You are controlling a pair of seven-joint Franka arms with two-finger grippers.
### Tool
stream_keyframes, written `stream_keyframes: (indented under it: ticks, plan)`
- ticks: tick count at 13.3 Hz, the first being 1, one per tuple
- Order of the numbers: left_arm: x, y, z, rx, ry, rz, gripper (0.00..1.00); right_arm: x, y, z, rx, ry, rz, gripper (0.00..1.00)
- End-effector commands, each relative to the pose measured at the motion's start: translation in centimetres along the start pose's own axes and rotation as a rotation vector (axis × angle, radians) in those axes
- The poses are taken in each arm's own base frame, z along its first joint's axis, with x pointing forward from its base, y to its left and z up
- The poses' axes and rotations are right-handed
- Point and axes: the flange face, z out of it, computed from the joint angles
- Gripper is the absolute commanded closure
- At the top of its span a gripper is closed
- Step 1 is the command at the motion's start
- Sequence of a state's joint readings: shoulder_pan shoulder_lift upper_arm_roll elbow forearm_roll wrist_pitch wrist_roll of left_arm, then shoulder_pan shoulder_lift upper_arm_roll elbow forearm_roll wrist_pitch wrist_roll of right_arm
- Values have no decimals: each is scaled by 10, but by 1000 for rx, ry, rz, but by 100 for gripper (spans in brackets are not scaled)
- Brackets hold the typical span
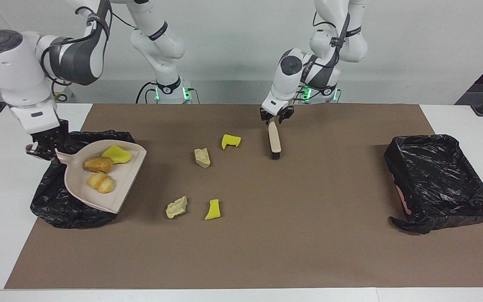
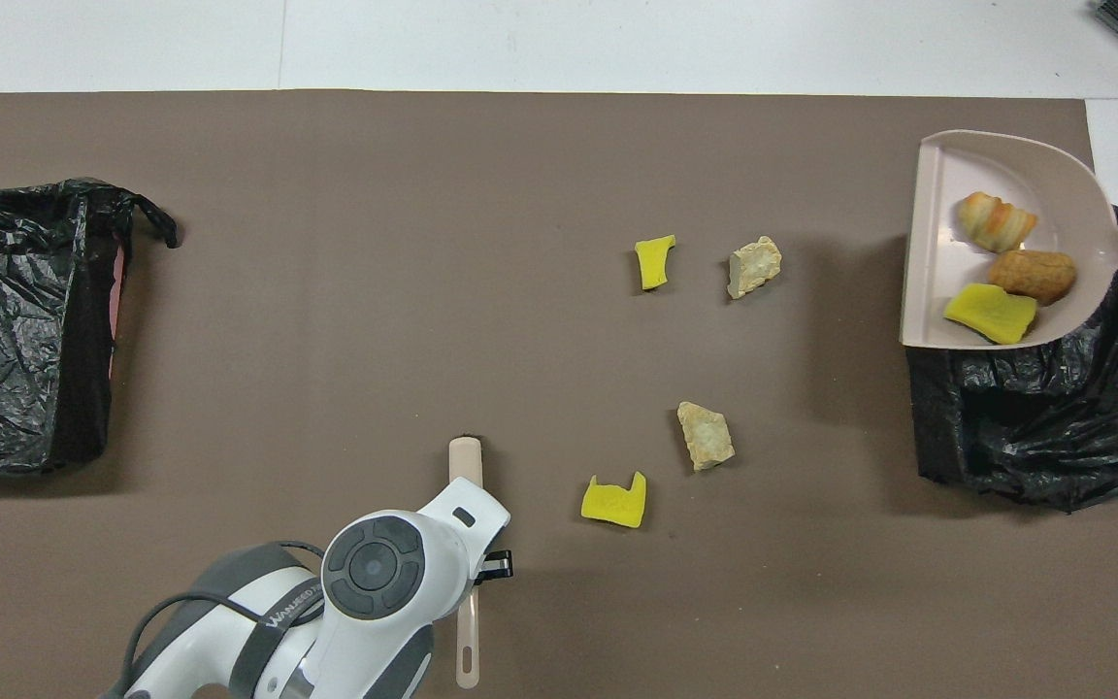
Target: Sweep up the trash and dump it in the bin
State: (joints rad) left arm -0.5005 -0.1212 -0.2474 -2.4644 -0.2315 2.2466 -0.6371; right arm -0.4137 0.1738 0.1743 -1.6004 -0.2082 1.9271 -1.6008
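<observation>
Beige plastic, the dustpan (image 1: 107,176) is held by its handle in the clamped right gripper (image 1: 42,147) over a black-lined bin (image 1: 57,209) at the right arm's end; three scraps (image 1: 99,164) are carried in it. The gripper is cut off at the overhead view's edge. Four scraps (image 1: 202,157) are left on the brown mat (image 1: 266,251), the nearest yellow one at nine o'clock from the brush (image 1: 274,140). The left gripper (image 1: 276,118) is seen just above the brush handle; its fingers are parted, though hidden overhead by the wrist. A second bin (image 1: 438,180) is partly cropped overhead.
</observation>
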Motion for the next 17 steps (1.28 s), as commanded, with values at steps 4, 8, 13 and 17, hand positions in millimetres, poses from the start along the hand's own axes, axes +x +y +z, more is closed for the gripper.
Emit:
stream_keyframes:
  ticks: [4,8,13,17]
  plan:
    - [99,-42,-78,-112,97,8,0,-68,-33,36,65,-196,-30,100]
    - [137,-101,-131,-87,97,76,0,-56,-49,43,51,-372,-112,100]
    - [169,-170,-180,14,123,135,0,-1,-65,32,-14,-605,-169,100]
    - [181,-221,-217,9,112,153,0,24,-67,21,-33,-766,-241,100]
